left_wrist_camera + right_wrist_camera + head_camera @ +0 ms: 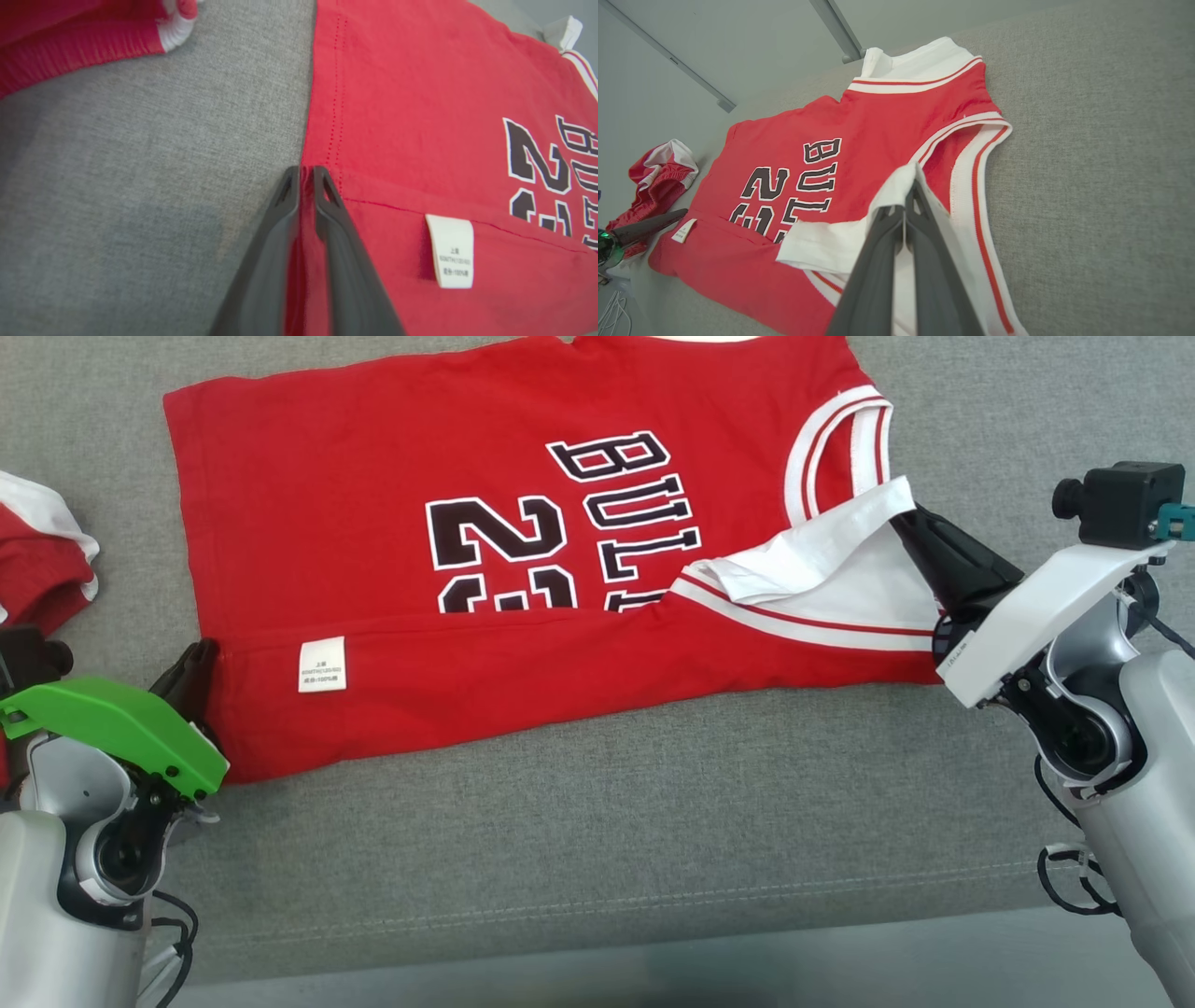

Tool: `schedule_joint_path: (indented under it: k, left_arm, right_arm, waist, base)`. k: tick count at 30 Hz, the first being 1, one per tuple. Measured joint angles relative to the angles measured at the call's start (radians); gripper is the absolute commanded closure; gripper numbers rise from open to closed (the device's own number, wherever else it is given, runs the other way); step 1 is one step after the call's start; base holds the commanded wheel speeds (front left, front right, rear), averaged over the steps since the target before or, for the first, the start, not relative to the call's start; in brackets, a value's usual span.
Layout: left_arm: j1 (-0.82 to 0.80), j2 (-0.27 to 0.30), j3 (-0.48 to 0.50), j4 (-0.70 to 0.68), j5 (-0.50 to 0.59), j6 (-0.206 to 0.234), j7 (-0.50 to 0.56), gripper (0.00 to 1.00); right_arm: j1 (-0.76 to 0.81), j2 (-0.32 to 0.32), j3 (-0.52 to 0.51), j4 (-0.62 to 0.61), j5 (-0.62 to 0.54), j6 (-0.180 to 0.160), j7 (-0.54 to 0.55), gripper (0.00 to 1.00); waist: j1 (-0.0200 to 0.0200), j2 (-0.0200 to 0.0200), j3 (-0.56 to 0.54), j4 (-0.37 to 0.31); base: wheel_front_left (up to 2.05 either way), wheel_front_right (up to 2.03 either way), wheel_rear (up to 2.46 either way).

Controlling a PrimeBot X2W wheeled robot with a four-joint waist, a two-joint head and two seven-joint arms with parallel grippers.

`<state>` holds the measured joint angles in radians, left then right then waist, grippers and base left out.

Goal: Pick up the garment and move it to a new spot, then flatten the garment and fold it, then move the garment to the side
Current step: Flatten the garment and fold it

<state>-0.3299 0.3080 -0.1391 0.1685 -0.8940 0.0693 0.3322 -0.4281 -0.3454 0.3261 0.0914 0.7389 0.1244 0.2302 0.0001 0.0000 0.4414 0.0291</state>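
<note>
Spread flat on the grey cushion (597, 821), near edge folded up over the black number: a red jersey (373, 504). Clamped on its hem corner toward the cushion's left end, the left gripper (199, 661), red cloth pinched between nearly closed fingers (345, 270). Clamped on the white sleeve toward the cushion's right end, the right gripper (907, 523).

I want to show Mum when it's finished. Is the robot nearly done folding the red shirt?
Partly. The jersey lies flat on the grey cushion with its near edge already folded over, white label showing. The left gripper pinches the hem corner and the right gripper pinches the white sleeve. More folds and moving it aside are left.
</note>
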Motion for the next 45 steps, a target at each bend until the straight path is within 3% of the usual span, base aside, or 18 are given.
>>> schedule_joint_path:
  k: [2,3,4,5,6,17,26,37,45]
  left_arm:
    - [-0.006,0.000,0.000,0.011,0.000,0.000,-0.002,0.75]
    - [-0.008,0.000,0.000,0.016,0.001,0.000,-0.009,0.58]
    - [-0.008,0.000,0.000,0.016,0.001,0.000,-0.009,0.50]
    - [-0.010,0.000,0.000,0.020,0.002,0.000,-0.009,0.23]
    - [-0.013,-0.001,0.000,0.027,0.010,0.000,-0.018,0.00]
    - [-0.023,-0.007,0.000,0.085,0.039,-0.009,-0.053,0.00]
    - [-0.014,-0.004,0.056,0.098,0.053,-0.008,-0.150,0.00]
    - [0.160,-0.113,0.091,0.048,-0.036,-0.009,-0.212,0.00]
    - [0.204,-0.130,0.091,0.040,-0.052,-0.029,-0.220,0.00]
  right_arm:
    - [-0.003,0.000,0.003,0.007,0.000,0.000,0.000,1.00]
    - [-0.005,0.000,0.003,0.012,-0.002,0.000,-0.001,0.94]
    - [-0.005,0.000,0.003,0.012,-0.002,0.000,-0.001,0.58]
    - [-0.007,0.000,0.001,0.018,-0.004,0.000,-0.002,0.21]
    - [-0.014,-0.001,-0.002,0.028,-0.014,0.000,-0.014,0.00]
    - [-0.018,0.010,-0.006,0.084,-0.029,0.000,-0.070,0.00]
    - [0.021,0.047,-0.028,0.102,-0.024,0.000,-0.155,0.00]
    - [0.234,0.075,-0.050,0.108,-0.003,-0.012,-0.244,0.00]
    - [0.295,0.117,-0.049,0.112,0.012,-0.013,-0.280,0.00]
  waist:
    - [0.0000,0.0000,-0.001,0.000]
    - [0.0000,0.0000,-0.002,0.000]
    - [0.0000,0.0000,-0.002,0.000]
    - [0.0000,0.0000,-0.003,0.001]
    - [0.0000,0.0000,-0.004,0.001]
    - [0.0000,0.0000,-0.029,0.003]
    - [0.0000,0.0000,-0.077,-0.010]
    - [0.0000,0.0000,-0.138,-0.036]
    - [0.0000,0.0000,-0.122,-0.033]
  base:
    - [0.00,0.00,0.00]
    - [0.00,0.00,0.00]
    - [0.00,0.00,0.00]
    - [0.00,0.00,0.00]
    - [0.00,0.00,0.00]
    - [0.00,0.00,0.00]
    - [0.00,0.00,0.00]
    - [0.00,0.00,0.00]
    - [0.00,0.00,0.00]
